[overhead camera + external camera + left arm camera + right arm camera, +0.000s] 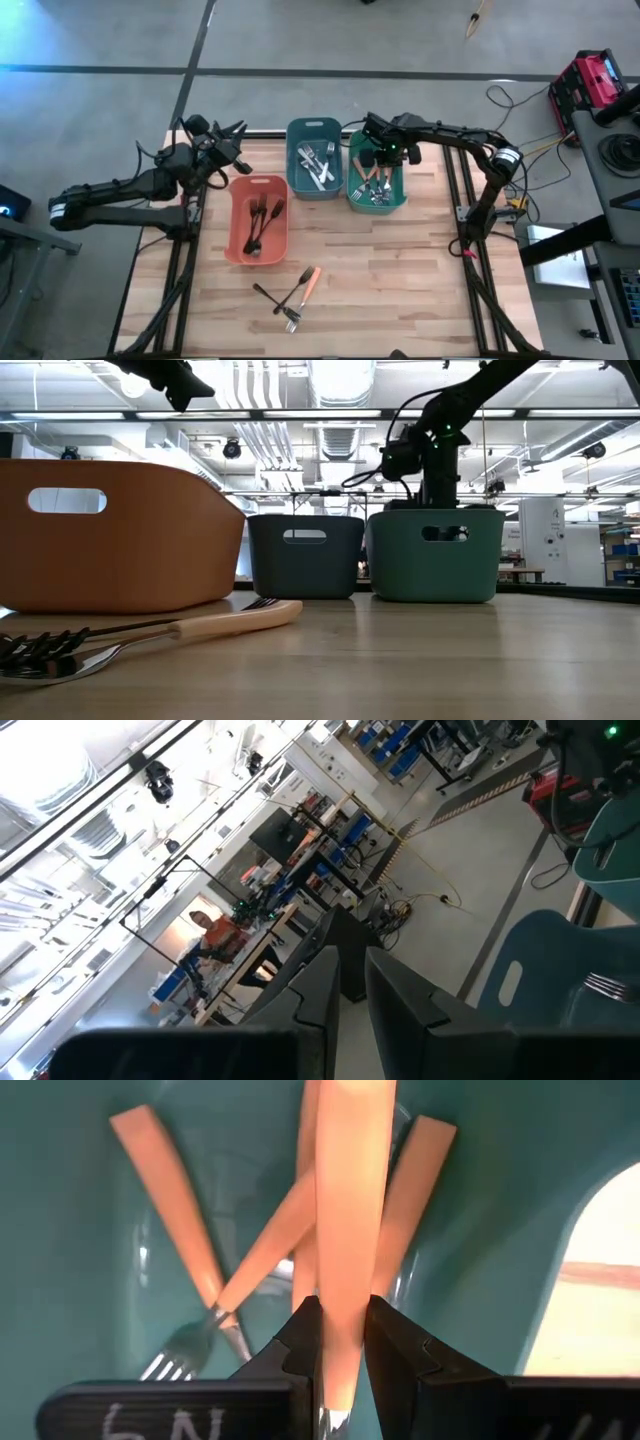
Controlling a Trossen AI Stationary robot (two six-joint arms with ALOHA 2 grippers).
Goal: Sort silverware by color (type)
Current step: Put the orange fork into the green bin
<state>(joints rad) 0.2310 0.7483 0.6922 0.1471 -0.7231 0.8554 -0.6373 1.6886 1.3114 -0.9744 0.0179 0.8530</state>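
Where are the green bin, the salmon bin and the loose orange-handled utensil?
green bin (pixel 401 199): high view, its right rim.
salmon bin (pixel 236 213): high view, left wall.
orange-handled utensil (pixel 311 282): high view, orange handle.

Three bins on the table: one bin sits left and nearer the front, a second bin behind it to the right, a third bin just beside that, touching or nearly. Each holds utensils. My right gripper is down inside the third bin, clamped on a utensil handle (others lie beneath). Three utensils lie crossed on the table, in front of the first bin. My left gripper hangs behind it.
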